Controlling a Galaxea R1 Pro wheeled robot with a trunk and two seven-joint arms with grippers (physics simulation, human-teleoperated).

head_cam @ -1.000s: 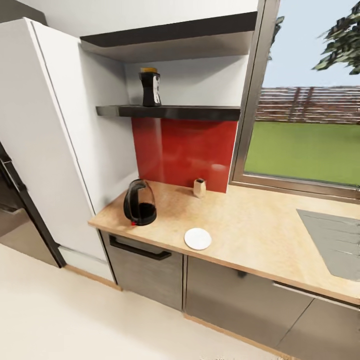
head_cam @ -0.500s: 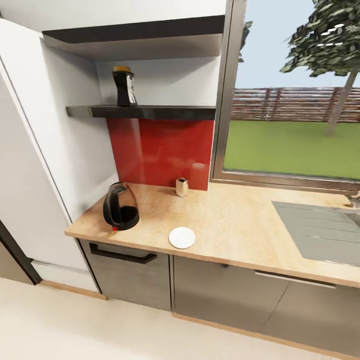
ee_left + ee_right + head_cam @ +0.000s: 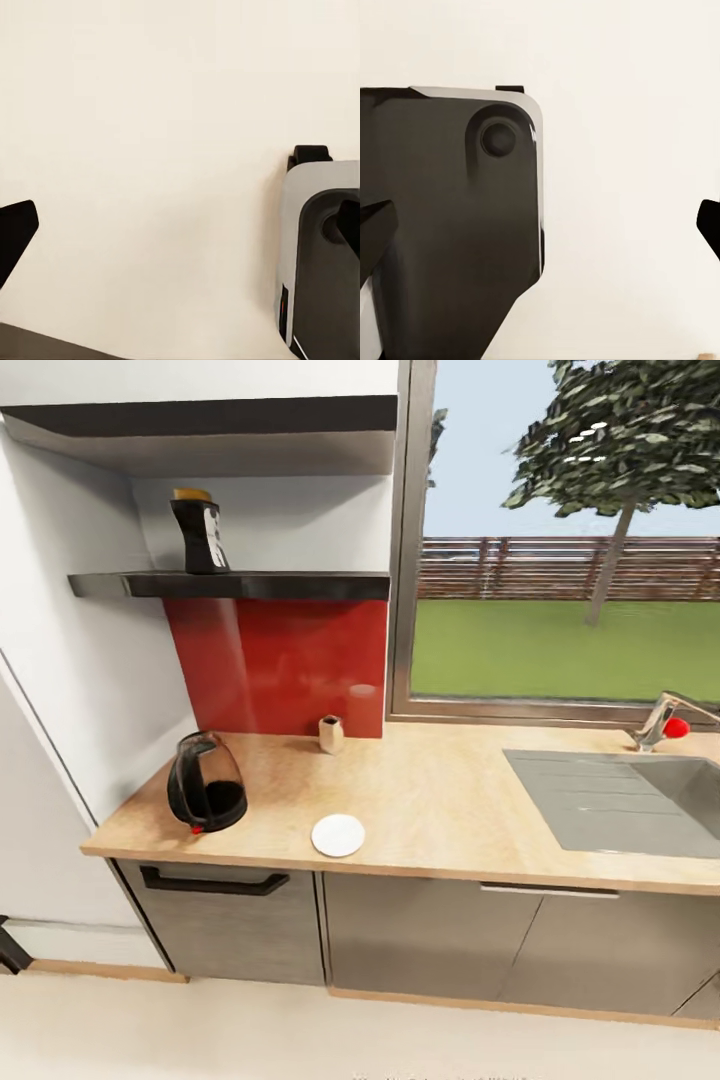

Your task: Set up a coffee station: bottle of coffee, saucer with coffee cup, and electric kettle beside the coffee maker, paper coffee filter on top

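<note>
Slim dark bottle of coffee [image 3: 199, 536] with gold cap and pale label, lettering unreadable, upright on black shelf [image 3: 230, 585]. Far from both grippers, fingertips spread wide over pale floor [image 3: 150, 150].

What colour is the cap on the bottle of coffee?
Yellow-gold, on the dark bottle of coffee on the shelf; head view shows it best.

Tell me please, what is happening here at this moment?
Nothing is being handled yet; the robot faces the countertop. The kettle and the saucer are on it near its left end, apart from each other. The bottle of coffee is on the shelf above. A small pale container stands by the red backsplash. The wrist views look at the floor.
</note>
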